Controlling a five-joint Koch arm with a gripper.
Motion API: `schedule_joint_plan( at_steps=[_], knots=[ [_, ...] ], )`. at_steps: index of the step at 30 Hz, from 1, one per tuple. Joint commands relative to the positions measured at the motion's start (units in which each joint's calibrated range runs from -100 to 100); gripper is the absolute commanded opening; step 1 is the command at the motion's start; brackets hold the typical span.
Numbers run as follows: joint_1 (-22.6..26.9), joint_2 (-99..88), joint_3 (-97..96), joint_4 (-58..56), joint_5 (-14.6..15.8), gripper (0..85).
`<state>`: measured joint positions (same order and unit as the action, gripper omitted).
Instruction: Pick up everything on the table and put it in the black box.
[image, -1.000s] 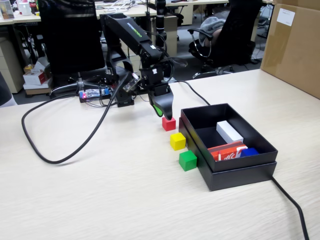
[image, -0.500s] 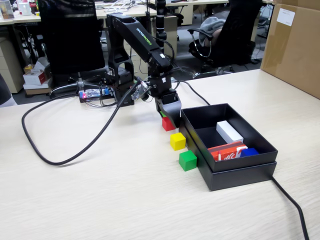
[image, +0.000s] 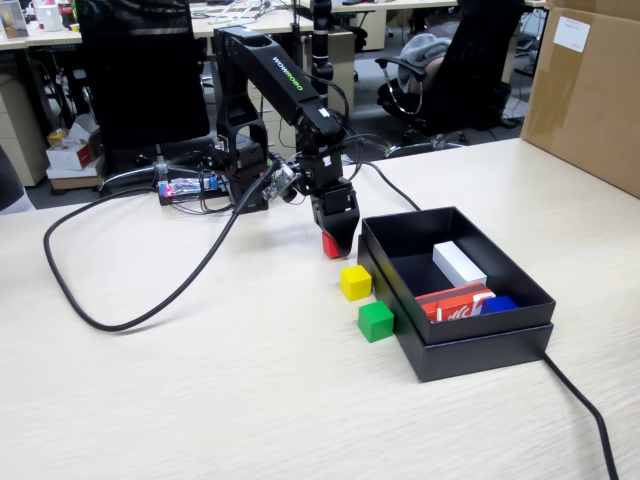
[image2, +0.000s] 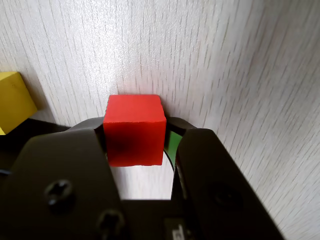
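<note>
My gripper (image: 335, 243) stands low over the table (image: 200, 390), right beside the far left corner of the black box (image: 470, 345). In the wrist view the red cube (image2: 134, 131) fills the gap between the two black jaws of the gripper (image2: 136, 127), and both jaws press its sides. In the fixed view only a sliver of the red cube (image: 328, 247) shows under the fingers. The yellow cube (image: 355, 282) and the green cube (image: 376, 321) sit in a row along the box's left wall. A corner of the yellow cube (image2: 12, 100) shows at the wrist view's left edge.
Inside the box lie a white block (image: 459, 263), a red-and-white carton (image: 455, 303) and something blue (image: 497, 303). A thick black cable (image: 110, 318) loops across the left of the table; another cable (image: 585, 410) runs from the box. A brown carton (image: 590, 90) stands at the right.
The arm swung right and came down over the red cube, and its jaws now enclose it. The yellow and green cubes have not moved.
</note>
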<state>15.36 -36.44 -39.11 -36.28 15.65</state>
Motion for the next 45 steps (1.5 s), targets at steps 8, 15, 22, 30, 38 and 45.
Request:
schedule_joint_plan(
  at_steps=[8,15,22,30,38,45],
  knots=[
    [-2.49,-21.79,21.44,-14.83,-1.42,0.8],
    [-1.37,1.96,46.82,-10.07,-1.56,0.9],
    [0.98,16.88,51.81,-8.61,-0.83,0.9],
    [1.27,27.66,49.18,-6.62,-0.20,1.1],
    [1.03,28.69,43.47,-6.01,-0.54,13.8],
    [1.37,27.09,42.92,-6.01,-3.03,36.2]
  ],
)
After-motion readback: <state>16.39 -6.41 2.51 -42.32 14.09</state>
